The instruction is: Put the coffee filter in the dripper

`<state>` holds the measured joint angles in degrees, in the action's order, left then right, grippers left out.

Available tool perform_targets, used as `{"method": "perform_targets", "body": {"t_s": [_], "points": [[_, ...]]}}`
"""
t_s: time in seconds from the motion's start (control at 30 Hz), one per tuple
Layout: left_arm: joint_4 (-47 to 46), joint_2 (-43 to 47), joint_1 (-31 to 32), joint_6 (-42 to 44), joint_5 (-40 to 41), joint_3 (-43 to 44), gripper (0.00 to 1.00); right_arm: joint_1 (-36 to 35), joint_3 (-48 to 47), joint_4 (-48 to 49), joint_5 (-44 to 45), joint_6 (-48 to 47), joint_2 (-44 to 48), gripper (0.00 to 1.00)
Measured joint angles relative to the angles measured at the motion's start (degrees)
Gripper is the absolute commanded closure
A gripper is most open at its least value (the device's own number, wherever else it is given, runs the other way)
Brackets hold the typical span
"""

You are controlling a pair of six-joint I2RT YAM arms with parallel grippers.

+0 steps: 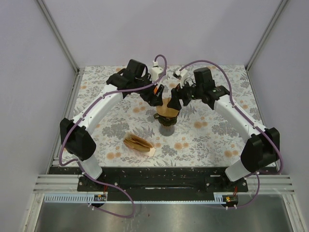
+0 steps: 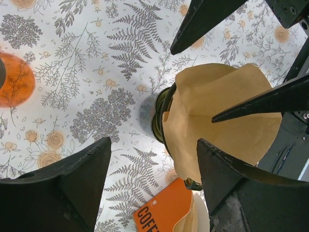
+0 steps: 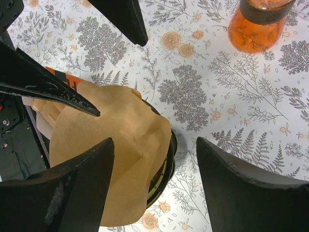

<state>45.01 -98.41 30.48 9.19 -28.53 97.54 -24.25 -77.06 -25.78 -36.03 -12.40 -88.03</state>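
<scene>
1. Top view: the left gripper point(image 1: 155, 99) and right gripper point(image 1: 177, 100) meet nose to nose above the dripper point(image 1: 167, 122) at mid-table point(image 1: 217, 135). The brown coffee filter point(image 1: 168, 108) sits on its mouth.
2. Left wrist: the left jaws are spread wide, gripping nothing. The filter stands proud of the dripper's rim, and one right finger point(image 2: 260, 102) lies across the paper; whether it touches, can't tell.
3. Right wrist: the right jaws are wide apart too, and empty, straddling filter and dripper. The orange flask point(image 3: 256, 24) stands well apart.
</scene>
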Motion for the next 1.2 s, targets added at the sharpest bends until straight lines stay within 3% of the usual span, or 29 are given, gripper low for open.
{"method": "perform_targets", "body": {"t_s": [0.3, 0.87, 1.07, 1.2], "points": [[1.9, 0.3, -1.1, 0.2, 0.1, 2.9, 0.22, 0.0, -2.5, -1.7, 1.6, 0.7, 2.0, 0.20], [1.4, 7.1, -13.9, -2.3, 1.0, 0.9, 0.16, 0.0, -4.5, -7.7, 15.0, 10.3, 18.4, 0.16], [-1.9, 1.3, -13.6, -9.0, 7.2, 3.5, 0.16, 0.0, -3.9, -9.2, 23.0, 12.9, 19.9, 0.15], [-3.1, -9.7, -13.0, -13.7, 14.7, 14.6, 0.16, 0.0, -2.9, -9.6, 28.0, 13.7, 20.4, 0.14]]}}
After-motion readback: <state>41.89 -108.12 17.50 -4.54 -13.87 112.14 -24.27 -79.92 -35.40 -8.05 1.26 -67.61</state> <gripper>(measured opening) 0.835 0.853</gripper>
